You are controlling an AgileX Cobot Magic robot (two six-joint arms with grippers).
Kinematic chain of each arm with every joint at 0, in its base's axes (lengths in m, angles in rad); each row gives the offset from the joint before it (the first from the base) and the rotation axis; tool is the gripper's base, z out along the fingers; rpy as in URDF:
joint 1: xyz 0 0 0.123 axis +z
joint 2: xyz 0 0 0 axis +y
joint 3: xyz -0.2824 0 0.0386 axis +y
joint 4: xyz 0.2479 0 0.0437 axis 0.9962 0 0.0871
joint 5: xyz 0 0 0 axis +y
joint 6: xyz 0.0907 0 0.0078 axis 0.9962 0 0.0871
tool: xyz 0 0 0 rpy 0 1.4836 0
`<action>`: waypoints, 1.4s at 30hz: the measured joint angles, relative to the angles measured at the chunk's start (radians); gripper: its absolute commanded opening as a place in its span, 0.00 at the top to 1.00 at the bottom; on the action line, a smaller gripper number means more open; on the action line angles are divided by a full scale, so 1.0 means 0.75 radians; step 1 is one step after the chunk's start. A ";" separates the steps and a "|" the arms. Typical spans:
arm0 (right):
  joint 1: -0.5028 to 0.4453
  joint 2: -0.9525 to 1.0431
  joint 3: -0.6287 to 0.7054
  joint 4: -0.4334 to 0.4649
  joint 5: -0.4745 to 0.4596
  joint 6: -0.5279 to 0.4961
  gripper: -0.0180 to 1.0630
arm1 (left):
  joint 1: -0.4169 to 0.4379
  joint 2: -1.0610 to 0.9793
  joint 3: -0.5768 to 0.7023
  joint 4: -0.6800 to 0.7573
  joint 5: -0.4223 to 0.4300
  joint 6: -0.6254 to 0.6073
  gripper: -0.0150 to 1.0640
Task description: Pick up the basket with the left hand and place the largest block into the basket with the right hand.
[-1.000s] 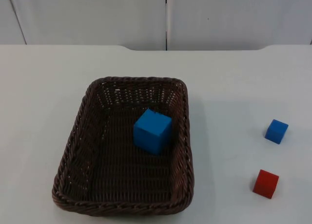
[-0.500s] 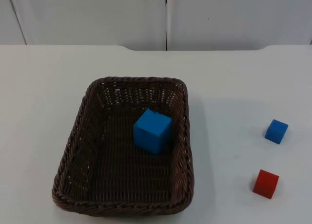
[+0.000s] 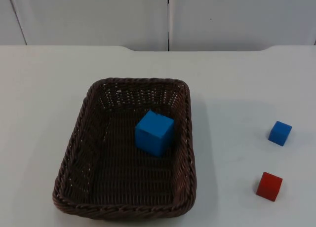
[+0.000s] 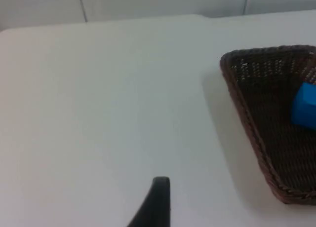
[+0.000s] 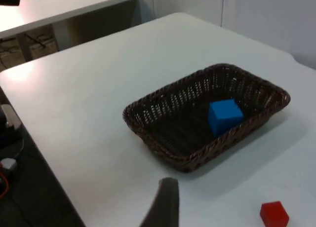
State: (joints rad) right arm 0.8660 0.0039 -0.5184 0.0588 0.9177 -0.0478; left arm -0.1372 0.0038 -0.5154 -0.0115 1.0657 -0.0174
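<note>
White table (image 3: 44, 89) against grey partition wall (image 3: 98, 15) bears basket (image 3: 79, 138).

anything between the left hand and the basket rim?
Nothing visible. In the left wrist view bare white table lies between the left hand's fingertip and the near rim of the basket. The big blue block already sits inside the basket; the small blue block and red block lie off to its other side.

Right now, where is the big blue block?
In the top view the big blue block lies inside the basket, toward its right wall, left of the two small blocks.
</note>
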 measured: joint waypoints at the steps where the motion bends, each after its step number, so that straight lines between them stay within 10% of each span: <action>1: 0.000 0.000 -0.003 0.000 0.008 0.003 0.29 | 0.000 0.000 0.000 0.015 0.000 -0.010 0.20; 42: 0.000 -0.003 -0.005 -0.006 0.214 0.011 0.29 | 0.000 0.000 0.021 -0.029 0.013 0.058 0.20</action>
State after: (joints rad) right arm 0.8660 0.0019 -0.5223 0.0545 1.0780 -0.0397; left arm -0.1372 0.0038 -0.4996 -0.0335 1.0752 0.0264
